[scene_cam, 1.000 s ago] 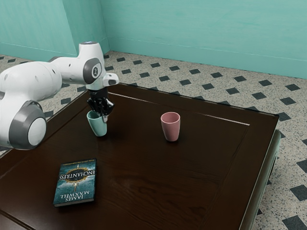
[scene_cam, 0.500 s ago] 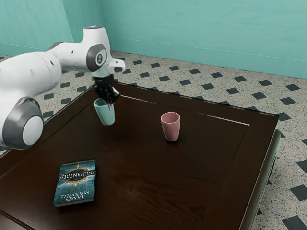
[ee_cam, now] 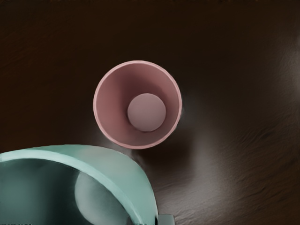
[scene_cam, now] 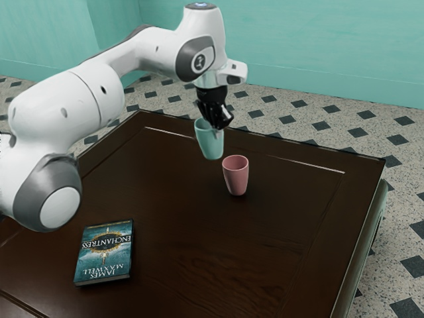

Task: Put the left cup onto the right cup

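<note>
The gripper (scene_cam: 215, 124) pinches the teal cup (scene_cam: 211, 144) by its rim, aloft at upper centre, just up-left of the pink cup (scene_cam: 235, 175); lowering it while off-centre could tip the pink cup.

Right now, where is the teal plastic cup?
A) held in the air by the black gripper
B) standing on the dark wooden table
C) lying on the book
A: the black gripper holds the teal plastic cup clear of the dark wooden table, near the pink cup.
</note>
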You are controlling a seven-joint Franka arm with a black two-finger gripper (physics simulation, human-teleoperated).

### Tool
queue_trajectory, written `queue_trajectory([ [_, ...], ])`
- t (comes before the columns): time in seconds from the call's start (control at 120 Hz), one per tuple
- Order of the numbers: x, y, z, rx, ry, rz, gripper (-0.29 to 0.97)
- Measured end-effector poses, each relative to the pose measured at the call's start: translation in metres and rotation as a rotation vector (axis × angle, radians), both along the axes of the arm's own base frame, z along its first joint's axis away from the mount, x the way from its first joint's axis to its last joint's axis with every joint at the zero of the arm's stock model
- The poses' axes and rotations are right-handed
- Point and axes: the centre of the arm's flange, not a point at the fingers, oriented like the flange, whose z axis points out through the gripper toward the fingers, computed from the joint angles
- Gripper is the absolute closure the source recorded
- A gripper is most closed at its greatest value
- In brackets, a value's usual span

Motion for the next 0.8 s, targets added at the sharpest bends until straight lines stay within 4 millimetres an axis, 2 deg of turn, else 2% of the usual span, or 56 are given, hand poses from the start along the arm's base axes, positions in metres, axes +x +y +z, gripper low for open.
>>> queue_trajectory([
  [0.05, -0.002, -0.016, 0.01, 0.013, -0.018, -0.023, 0.79],
  [0.117, -0.001, -0.027, 0.014, 0.028, -0.03, -0.035, 0.79],
  [0.325, 0.009, -0.048, -0.004, 0.056, -0.033, -0.058, 0.79],
  [0.525, 0.02, -0.05, -0.029, 0.059, -0.025, -0.058, 0.79],
  [0.6, 0.022, -0.054, -0.033, 0.058, -0.025, -0.065, 0.79],
  [0.8, 0.029, -0.047, -0.042, 0.066, -0.044, -0.075, 0.79],
])
